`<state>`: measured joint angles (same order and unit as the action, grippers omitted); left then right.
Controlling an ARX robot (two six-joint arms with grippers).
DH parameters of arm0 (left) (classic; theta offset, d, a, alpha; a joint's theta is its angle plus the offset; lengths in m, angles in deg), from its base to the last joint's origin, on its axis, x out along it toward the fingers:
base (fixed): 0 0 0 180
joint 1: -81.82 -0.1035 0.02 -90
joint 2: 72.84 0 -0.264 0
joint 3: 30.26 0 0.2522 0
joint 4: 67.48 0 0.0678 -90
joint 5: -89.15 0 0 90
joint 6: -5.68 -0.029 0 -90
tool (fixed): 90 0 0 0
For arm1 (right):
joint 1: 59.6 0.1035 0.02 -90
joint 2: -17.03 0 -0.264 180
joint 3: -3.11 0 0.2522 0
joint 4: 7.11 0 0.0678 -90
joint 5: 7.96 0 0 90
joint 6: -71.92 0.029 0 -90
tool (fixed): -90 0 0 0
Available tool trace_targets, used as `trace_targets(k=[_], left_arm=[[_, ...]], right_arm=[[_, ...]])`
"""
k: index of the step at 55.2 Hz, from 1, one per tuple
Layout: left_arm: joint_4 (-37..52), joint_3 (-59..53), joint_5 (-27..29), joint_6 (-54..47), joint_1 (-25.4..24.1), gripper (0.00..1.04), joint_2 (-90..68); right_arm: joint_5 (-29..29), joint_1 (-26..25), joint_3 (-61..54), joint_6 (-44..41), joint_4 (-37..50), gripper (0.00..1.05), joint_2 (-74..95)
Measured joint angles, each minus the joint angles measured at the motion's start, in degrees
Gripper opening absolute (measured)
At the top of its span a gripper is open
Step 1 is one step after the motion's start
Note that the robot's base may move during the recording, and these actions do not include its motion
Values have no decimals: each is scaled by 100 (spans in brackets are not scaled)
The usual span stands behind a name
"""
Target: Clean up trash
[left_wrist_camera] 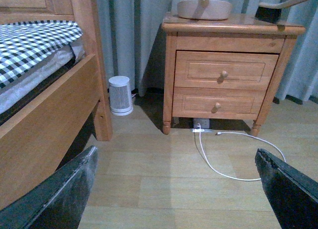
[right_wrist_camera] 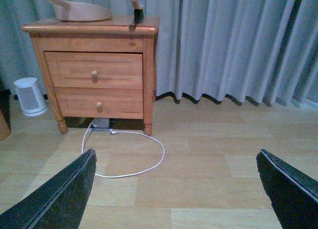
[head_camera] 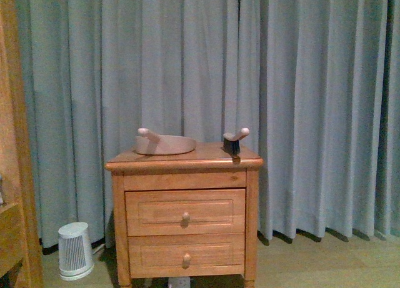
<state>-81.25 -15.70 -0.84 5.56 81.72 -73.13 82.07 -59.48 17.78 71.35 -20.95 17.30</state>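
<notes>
The left gripper (left_wrist_camera: 169,189) and right gripper (right_wrist_camera: 174,189) gape wide (both empty), likely ready for the dustpan (head_camera: 164,143) on the nightstand (head_camera: 184,160).

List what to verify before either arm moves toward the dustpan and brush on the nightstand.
1. Left gripper open and empty: ok.
2. Right gripper open and empty: ok.
3. Trash located: not ok; no paper wad shows in any view.
4. Dustpan and brush lying free and apart on the nightstand: ok.
5. Floor in front free of snags: not ok; a white cable loops on the floor before the nightstand.
</notes>
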Motion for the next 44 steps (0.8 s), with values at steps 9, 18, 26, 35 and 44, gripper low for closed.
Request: trace_targets(k=[9,18,26,35,44], left_arm=[[0,0,0,0,0,97,0],[0,0,0,0,0,97,0],[0,0,0,0,0,97,0],[0,0,0,0,0,97,0],[0,0,0,0,0,97,0]], right_arm=[[0,0,0,0,0,97,0],[0,0,0,0,0,97,0],[0,0,0,0,0,97,0],[0,0,0,0,0,97,0],[0,0,0,0,0,97,0]])
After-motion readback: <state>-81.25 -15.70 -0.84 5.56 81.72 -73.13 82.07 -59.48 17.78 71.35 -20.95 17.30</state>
